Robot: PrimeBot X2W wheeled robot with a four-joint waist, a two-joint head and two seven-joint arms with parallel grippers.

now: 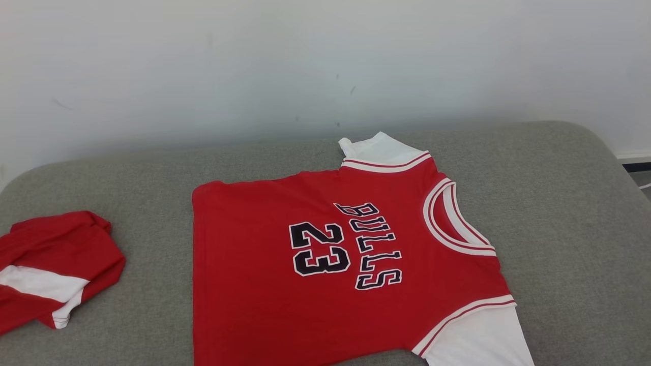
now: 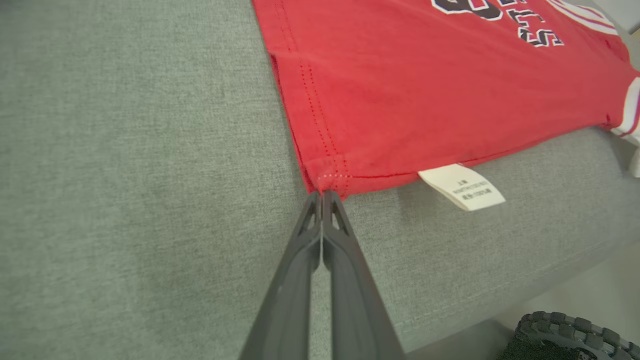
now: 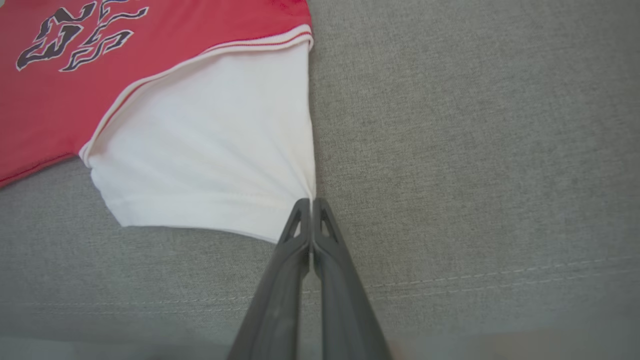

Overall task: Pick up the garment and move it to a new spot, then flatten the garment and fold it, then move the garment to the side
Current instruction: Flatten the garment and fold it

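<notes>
The garment [image 1: 325, 264] is a red jersey with white sleeves and black "BULLS 23" lettering. It lies spread flat on the grey cushion [image 1: 559, 213], collar to the right. In the left wrist view my left gripper [image 2: 321, 194] is shut, pinching the near hem corner of the red garment [image 2: 400, 100]. In the right wrist view my right gripper [image 3: 311, 201] is shut on the corner of the white sleeve [image 3: 210, 150]. Small creases fan out from that pinch.
A second red and white garment [image 1: 51, 269] lies crumpled at the cushion's left end. A white care label [image 2: 462, 187] sticks out from the side seam. The cushion's front edge and a black wheel [image 2: 575, 335] sit below the left gripper. A white wall [image 1: 305, 66] rises behind.
</notes>
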